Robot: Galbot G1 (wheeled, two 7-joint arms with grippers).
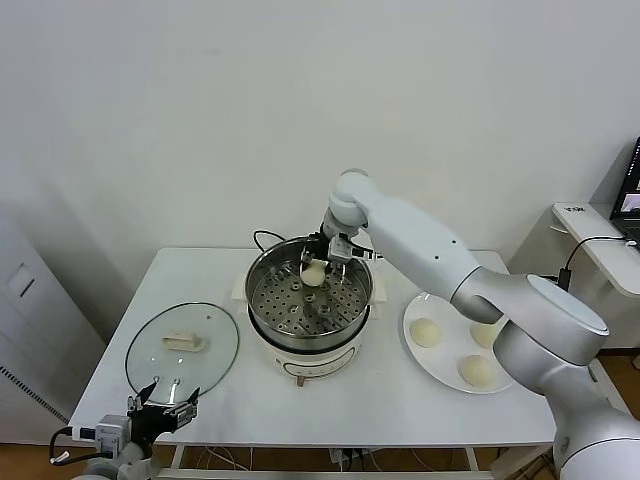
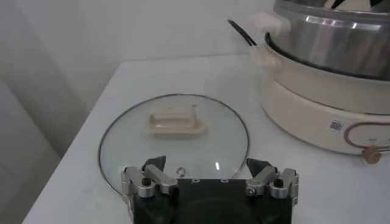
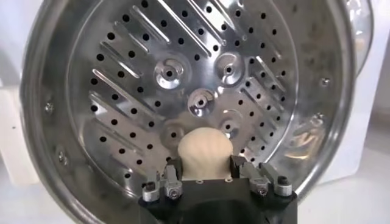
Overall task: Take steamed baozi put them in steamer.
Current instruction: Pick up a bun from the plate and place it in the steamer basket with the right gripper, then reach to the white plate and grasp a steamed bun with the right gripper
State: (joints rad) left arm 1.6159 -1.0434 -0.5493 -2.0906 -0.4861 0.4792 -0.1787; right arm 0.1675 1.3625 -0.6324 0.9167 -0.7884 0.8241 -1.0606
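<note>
Head view, from left: the left gripper (image 1: 165, 403) idles at the table's (image 1: 400, 410) near edge, fingers spread, just before the glass lid (image 1: 182, 348). At centre stands the steamer (image 1: 308, 299); the right gripper (image 1: 318, 262) hangs over its far rim, letting go of one baozi (image 1: 313, 273) on the perforated floor. Three more baozi (image 1: 426, 332) lie on the plate (image 1: 445, 375) at right.

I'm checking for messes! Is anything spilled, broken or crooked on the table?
Nothing stands out. The right gripper is letting go of a baozi in the steamer; three buns sit on the plate; the glass lid lies flat.
</note>
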